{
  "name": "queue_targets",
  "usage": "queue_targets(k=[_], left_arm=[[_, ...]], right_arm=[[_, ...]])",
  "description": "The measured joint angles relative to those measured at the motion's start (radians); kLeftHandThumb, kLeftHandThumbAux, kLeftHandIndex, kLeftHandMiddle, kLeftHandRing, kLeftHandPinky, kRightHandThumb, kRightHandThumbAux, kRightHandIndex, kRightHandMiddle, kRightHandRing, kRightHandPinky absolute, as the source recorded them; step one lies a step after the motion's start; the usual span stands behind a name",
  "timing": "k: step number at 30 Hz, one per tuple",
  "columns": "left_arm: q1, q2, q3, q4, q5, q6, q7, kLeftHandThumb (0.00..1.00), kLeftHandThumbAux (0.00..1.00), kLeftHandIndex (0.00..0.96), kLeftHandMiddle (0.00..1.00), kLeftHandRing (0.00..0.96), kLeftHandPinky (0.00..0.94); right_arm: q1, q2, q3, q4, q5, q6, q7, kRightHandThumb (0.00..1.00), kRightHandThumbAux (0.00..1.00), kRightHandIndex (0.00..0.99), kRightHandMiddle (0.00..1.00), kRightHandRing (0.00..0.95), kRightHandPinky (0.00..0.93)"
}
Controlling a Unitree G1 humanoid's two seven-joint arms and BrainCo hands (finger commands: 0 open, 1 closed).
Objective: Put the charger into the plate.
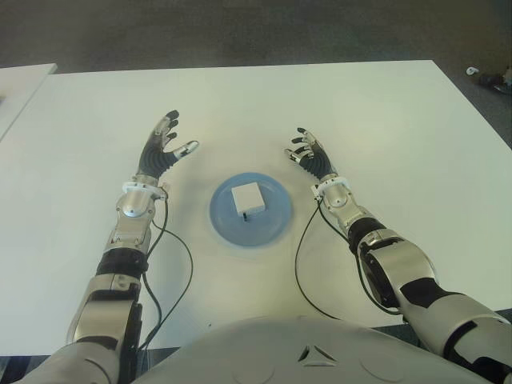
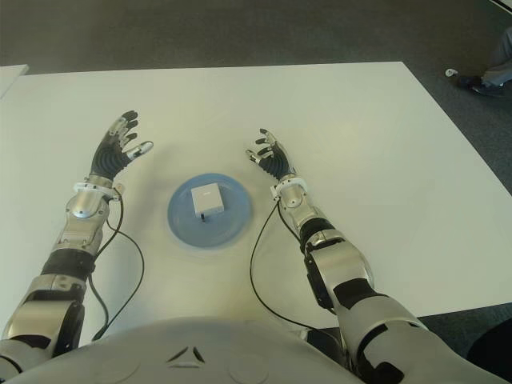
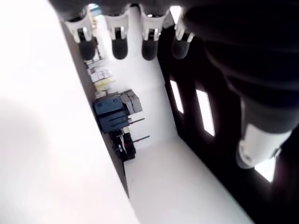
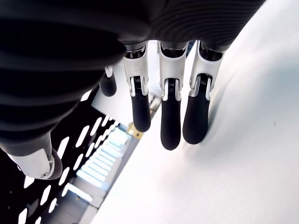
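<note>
- Wide white rectangular worktop (image 1: pixel 384 128).
- Round pale-blue plate (image 1: pixel 272 220) between both hands.
- Left hand (image 1: pixel 166 148): fingers spread, empty, left of plate.
- Right hand (image 1: pixel 310 154): fingers loosely spread, empty, right of plate.
- Small white square charger (image 1: pixel 247 198) lies in plate.

The table (image 1: pixel 384 120) fills most of the picture in the eye views. The plate (image 1: pixel 272 218) sits on the table, a little below the middle of the picture. The charger (image 1: pixel 247 197) lies in the plate, near its middle. The left hand (image 1: pixel 165 148) is up and to the left of the plate, apart from it. The right hand (image 1: pixel 308 154) is up and to the right of the plate, also apart from it. The plate is between the two arms. A cable (image 1: pixel 302 264) hangs from each arm, beside the plate. A shoe (image 2: pixel 477 82) is on the floor at the far upper right, past the table edge.
</note>
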Motion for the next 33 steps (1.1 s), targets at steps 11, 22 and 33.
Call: queue_targets(k=[11,22,33], left_arm=[[-0.070,-0.074,0.108,0.346,-0.117,-0.078,-0.203,0.002,0.461,0.000,0.000,0.000,0.000],[-0.119,-0.070,0.111,0.441,-0.099,-0.106,-0.245,0.000,0.421,0.000,0.000,0.000,0.000],[-0.121,-0.068,0.096,0.449,-0.043,-0.128,-0.246,0.006,0.412,0.000,0.000,0.000,0.000]], right_arm=[[0.010,-0.002,-0.002,0.011,0.002,0.001,0.018,0.028,0.578,0.038,0.265,0.346,0.374],[0.013,-0.002,-0.002,0.011,0.002,-0.001,0.018,0.022,0.626,0.038,0.281,0.337,0.325],[0.019,0.001,-0.014,0.010,0.008,-0.005,0.018,0.045,0.647,0.036,0.226,0.293,0.312]])
